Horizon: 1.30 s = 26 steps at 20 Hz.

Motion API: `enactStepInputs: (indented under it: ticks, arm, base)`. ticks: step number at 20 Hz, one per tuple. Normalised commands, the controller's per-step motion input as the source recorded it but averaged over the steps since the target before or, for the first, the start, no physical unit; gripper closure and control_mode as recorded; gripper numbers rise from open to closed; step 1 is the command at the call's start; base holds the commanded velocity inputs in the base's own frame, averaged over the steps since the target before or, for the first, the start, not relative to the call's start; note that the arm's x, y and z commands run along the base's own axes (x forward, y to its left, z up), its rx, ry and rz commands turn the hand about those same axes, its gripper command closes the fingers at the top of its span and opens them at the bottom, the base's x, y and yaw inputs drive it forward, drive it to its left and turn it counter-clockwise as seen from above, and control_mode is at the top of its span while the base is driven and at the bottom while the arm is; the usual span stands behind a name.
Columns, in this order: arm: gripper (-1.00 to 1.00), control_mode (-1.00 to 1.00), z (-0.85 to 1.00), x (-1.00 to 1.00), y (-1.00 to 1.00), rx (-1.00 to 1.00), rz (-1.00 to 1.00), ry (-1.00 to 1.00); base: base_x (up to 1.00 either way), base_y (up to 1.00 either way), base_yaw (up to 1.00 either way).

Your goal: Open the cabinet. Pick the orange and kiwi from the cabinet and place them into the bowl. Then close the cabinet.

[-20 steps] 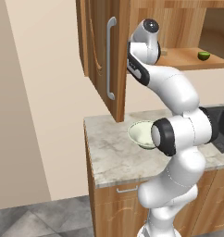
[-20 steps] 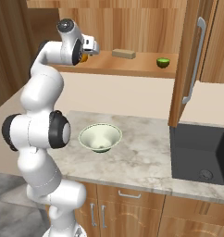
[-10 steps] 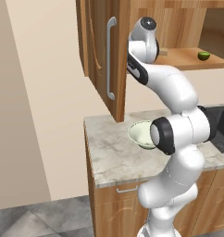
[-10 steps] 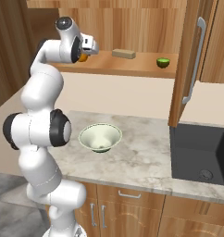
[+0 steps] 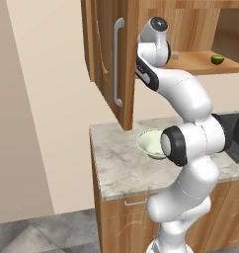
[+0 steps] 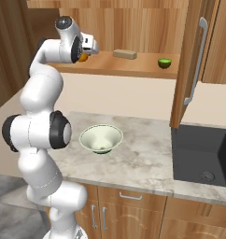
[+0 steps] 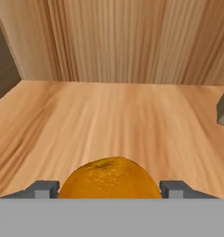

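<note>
We see the orange (image 7: 109,178) on the cabinet (image 6: 133,70) shelf, sitting between our gripper (image 7: 109,189) fingers, which touch its sides at 3 and 9 o'clock. The kiwi (image 6: 165,62) sits at 3 o'clock; the bowl (image 6: 101,138) at 6.

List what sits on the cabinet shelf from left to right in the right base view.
orange at the gripper → flat tan block → kiwi
</note>
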Motion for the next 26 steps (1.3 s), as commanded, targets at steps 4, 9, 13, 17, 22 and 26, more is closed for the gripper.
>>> enactStepInputs:
  ticks: [4, 9, 13, 17, 22, 26]
  arm:
    - [1.00, -1.00, 0.00, -0.30, -0.07, 0.00, 0.00, -0.10]
    - [1.00, -1.00, 0.08, -0.48, -0.14, 0.00, -0.01, -0.06]
    - [1.00, -1.00, 0.31, -0.65, -0.10, -0.01, -0.04, -0.02]
    - [1.00, -1.00, 0.31, -0.76, -0.06, -0.01, -0.07, 0.00]
    - [1.00, -1.00, 0.05, -0.68, -0.06, 0.00, -0.05, 0.00]
    - [1.00, -1.00, 0.00, -0.58, -0.08, 0.00, -0.01, 0.07]
  base:
    - [0.00, 0.00, 0.00]
    - [0.00, 0.00, 0.00]
    - [0.00, 0.00, 0.00]
    - [0.00, 0.00, 0.00]
    - [0.00, 0.00, 0.00]
    - [0.00, 0.00, 0.00]
